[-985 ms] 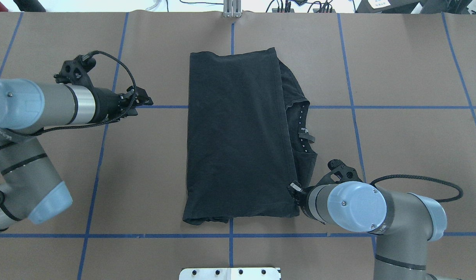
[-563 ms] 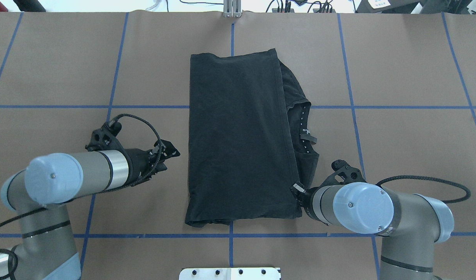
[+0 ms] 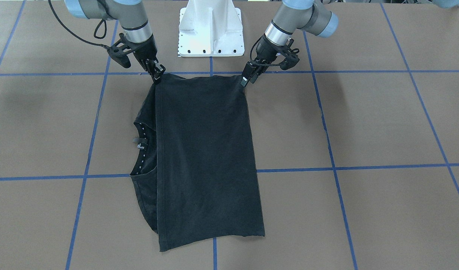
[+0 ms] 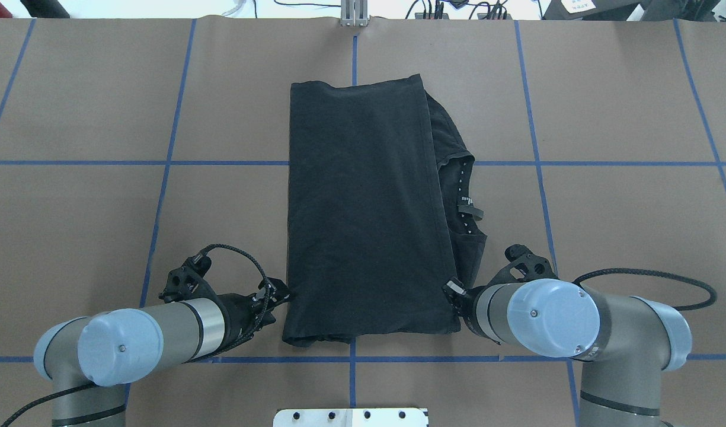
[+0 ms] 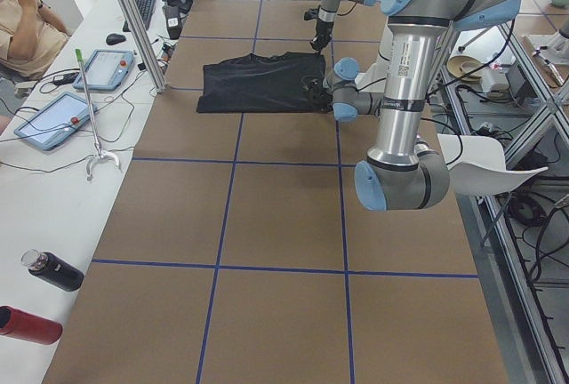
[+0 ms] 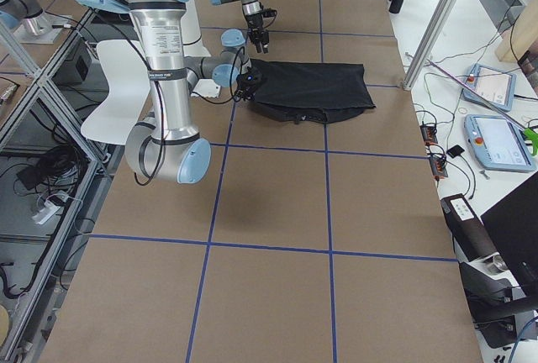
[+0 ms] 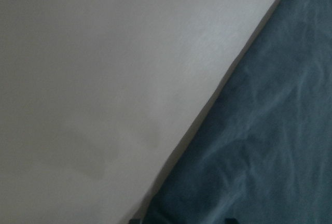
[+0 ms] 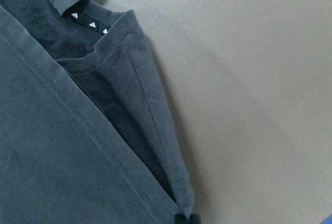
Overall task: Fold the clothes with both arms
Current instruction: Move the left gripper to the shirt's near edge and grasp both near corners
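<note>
The black t-shirt point(image 4: 363, 207) lies folded lengthwise in the middle of the table, its collar and label point(image 4: 466, 204) showing along its right side. My left gripper point(image 4: 282, 293) is low at the shirt's near left corner. The left wrist view shows its fingertips point(image 7: 136, 220) apart with the shirt's edge point(image 7: 259, 146) between them, so it is open. My right gripper point(image 4: 451, 289) sits at the near right corner. In the right wrist view its tips point(image 8: 187, 219) are pinched together on the folded corner of the shirt point(image 8: 62, 146). In the front view the left gripper point(image 3: 245, 79) and right gripper point(image 3: 157, 75) flank the shirt's point(image 3: 207, 157) near hem.
Blue tape lines cross the brown table. The white pedestal base point(image 3: 210, 30) stands just behind the shirt's near hem. Tablets point(image 5: 102, 68), bottles point(image 5: 53, 270) and a seated person point(image 5: 27, 20) are on the side bench beyond the far edge. A white chair point(image 5: 480, 166) stands behind the arms.
My left arm has swung from the far left of the table toward the robot and in to the shirt's near left corner. The right gripper has stayed at the near right corner.
</note>
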Action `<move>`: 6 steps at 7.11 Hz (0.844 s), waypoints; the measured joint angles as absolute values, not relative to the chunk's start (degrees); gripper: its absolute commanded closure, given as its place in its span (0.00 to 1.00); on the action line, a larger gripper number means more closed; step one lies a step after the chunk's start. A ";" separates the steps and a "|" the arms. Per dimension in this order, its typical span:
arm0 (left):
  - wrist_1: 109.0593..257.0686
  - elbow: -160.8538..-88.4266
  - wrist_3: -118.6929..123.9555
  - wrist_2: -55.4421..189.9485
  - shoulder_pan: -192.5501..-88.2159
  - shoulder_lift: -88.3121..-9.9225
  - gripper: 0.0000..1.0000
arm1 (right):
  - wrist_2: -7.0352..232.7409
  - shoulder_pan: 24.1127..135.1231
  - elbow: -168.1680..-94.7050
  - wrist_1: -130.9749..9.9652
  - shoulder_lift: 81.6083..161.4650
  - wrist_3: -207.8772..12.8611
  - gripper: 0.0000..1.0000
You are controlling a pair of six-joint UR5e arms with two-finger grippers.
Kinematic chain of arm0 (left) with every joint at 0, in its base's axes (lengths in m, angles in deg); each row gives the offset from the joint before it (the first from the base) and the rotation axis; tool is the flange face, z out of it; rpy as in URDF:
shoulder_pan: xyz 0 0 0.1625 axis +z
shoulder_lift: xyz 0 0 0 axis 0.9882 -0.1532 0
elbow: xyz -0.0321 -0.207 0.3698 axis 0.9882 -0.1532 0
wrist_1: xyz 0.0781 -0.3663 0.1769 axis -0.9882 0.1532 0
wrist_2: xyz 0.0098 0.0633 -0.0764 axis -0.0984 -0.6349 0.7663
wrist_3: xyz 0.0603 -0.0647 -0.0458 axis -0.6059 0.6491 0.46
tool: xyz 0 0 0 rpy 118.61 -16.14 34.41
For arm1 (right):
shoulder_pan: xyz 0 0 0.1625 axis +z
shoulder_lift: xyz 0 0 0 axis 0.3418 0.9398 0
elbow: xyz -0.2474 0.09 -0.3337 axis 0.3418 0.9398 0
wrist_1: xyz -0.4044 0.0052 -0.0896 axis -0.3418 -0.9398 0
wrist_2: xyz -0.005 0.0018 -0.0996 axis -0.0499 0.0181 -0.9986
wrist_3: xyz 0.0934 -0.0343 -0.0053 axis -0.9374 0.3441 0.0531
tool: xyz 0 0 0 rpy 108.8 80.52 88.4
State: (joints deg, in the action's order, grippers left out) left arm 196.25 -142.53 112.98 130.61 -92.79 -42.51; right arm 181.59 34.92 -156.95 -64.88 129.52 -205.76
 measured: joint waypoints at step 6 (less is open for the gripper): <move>196.25 -140.85 114.61 128.70 -89.18 -42.53 1.00 | 181.59 34.93 -156.92 -64.90 129.58 -205.73 1.00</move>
State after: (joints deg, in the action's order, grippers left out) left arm 196.25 -140.85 114.61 128.70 -89.18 -42.53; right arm 181.59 34.93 -156.92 -64.90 129.58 -205.73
